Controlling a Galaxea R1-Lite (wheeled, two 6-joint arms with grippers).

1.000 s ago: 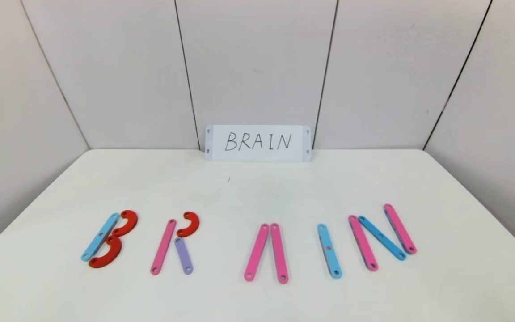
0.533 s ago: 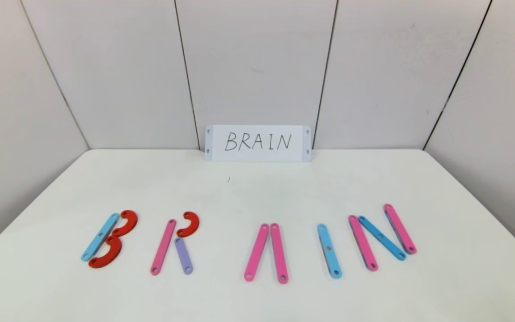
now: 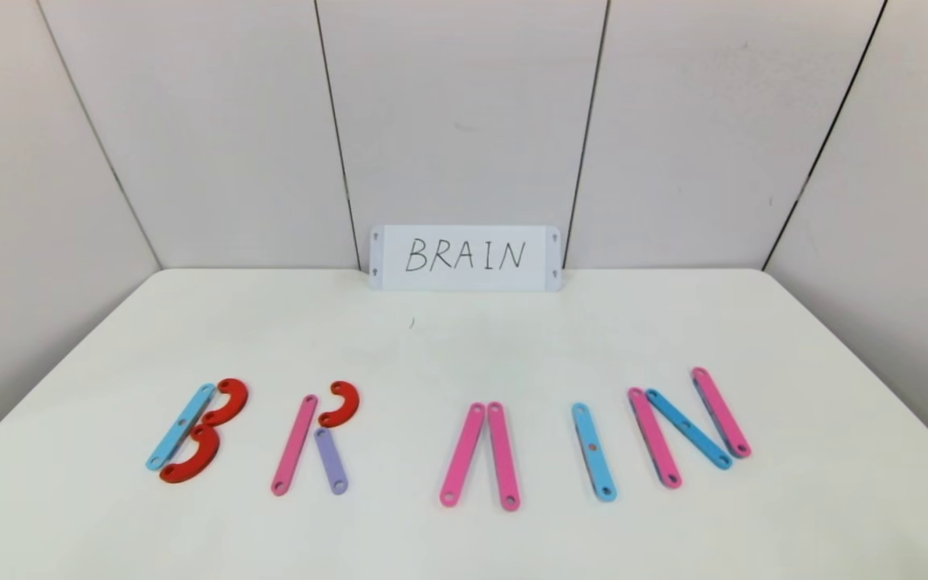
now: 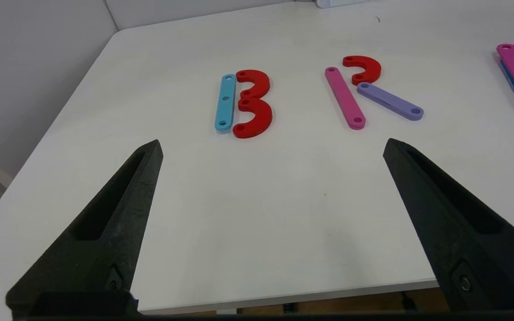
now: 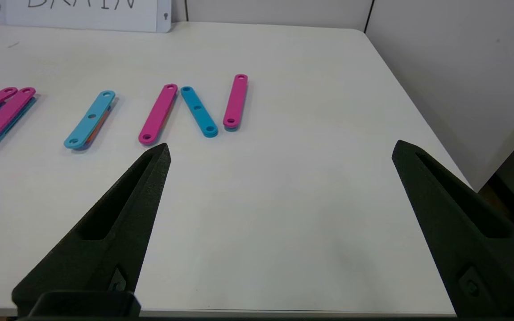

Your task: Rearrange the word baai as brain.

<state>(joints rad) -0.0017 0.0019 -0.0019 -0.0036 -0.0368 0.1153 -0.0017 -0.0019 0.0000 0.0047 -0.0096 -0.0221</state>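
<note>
Five letters lie in a row across the near half of the white tabletop (image 3: 464, 346), spelling BRAIN. Nearest the left edge is the B (image 3: 194, 431): a light-blue strip touching two red curves. Beside it comes the R (image 3: 315, 439), a pink strip, a red curve and a purple strip. Two pink strips meeting at their far ends make the A (image 3: 480, 455), without a crossbar. A single blue strip is the I (image 3: 593, 451), and pink, blue and pink strips form the N (image 3: 688, 427) toward the right edge. A white card (image 3: 465, 258) reading BRAIN stands at the far edge. The left claw (image 4: 272, 145) hovers by the near edge before the B and R, prongs wide apart, holding nothing. The right claw (image 5: 279, 149) hovers by the near edge before the N, likewise spread and empty.
</note>
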